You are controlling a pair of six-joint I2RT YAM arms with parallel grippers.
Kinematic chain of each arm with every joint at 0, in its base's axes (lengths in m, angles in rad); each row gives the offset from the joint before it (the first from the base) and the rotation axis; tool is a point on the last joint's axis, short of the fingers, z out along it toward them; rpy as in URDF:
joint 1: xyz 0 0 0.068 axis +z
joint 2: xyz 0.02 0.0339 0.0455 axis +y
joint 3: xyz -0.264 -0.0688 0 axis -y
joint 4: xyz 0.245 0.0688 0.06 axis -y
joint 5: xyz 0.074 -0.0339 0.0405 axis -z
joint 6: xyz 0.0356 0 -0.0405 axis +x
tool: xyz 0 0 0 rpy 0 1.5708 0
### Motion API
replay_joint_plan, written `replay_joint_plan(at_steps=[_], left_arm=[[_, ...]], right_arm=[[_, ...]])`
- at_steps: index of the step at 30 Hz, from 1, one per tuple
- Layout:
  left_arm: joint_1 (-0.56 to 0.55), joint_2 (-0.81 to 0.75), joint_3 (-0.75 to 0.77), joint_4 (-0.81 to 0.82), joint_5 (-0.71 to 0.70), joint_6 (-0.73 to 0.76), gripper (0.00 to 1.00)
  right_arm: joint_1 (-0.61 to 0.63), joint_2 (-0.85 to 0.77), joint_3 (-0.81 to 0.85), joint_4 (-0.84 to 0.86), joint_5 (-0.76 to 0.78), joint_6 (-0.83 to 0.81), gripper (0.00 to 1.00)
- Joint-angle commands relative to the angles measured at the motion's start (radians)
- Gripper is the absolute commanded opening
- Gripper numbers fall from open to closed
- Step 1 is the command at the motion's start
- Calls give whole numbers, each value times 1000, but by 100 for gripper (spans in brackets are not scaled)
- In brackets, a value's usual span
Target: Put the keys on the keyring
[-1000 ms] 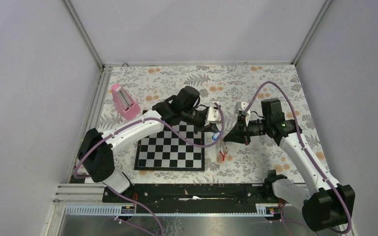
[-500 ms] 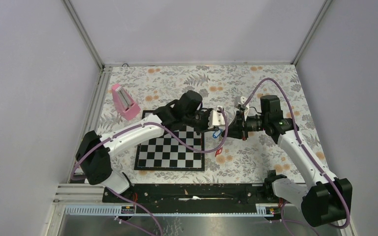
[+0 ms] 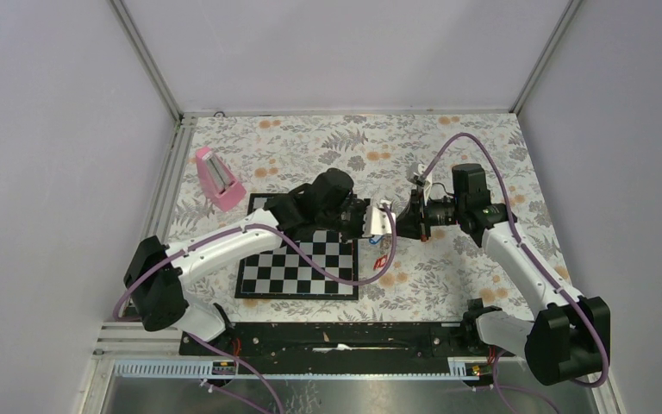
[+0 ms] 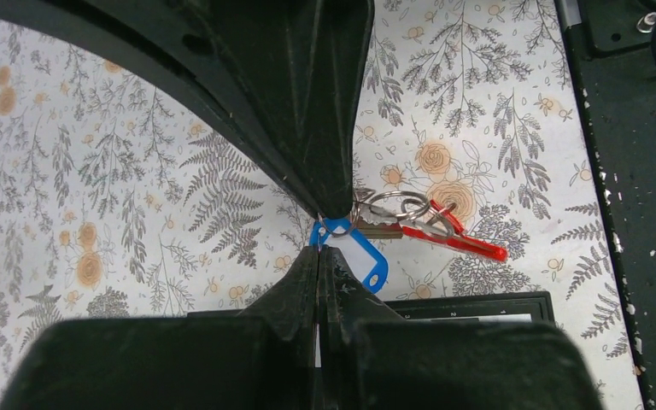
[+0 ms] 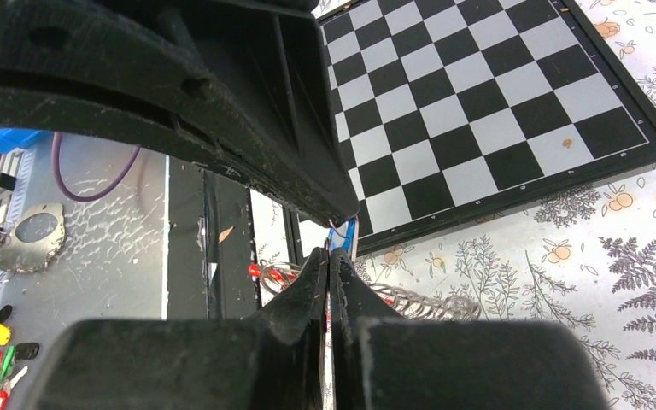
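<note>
My left gripper [image 3: 383, 226] and right gripper [image 3: 397, 226] meet tip to tip in the air past the chessboard's right edge. In the left wrist view my left gripper [image 4: 319, 248] is shut on the blue tag's edge. A red piece [image 4: 465, 243] hangs from the rings; I cannot tell red key from fob. The right gripper's tip touches the cluster from above. In the right wrist view my right gripper [image 5: 329, 249] is shut on thin ring wire beside the blue tag [image 5: 352, 232]. A silver coil [image 5: 418, 303] and red bits [image 5: 265, 273] hang behind.
The chessboard [image 3: 297, 267] lies left of and below the grippers. A pink wedge-shaped block [image 3: 218, 178] stands at the far left. A black rail [image 3: 336, 336] runs along the near edge. Flowered cloth covers the table.
The right gripper has moved in toward the left one. The red piece that already hung below the grippers now hangs with the blue key between the tips.
</note>
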Motion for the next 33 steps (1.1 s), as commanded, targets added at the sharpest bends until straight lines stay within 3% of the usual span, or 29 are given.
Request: replay_joint_plan(at_steps=[1, 33], left_arm=[[-28, -34, -1, 30, -62, 37, 0], [-73, -29, -37, 30, -61, 76, 0]], right_arm=[[5, 13, -6, 86, -43, 68, 0], [0, 17, -36, 210, -2, 196, 0]])
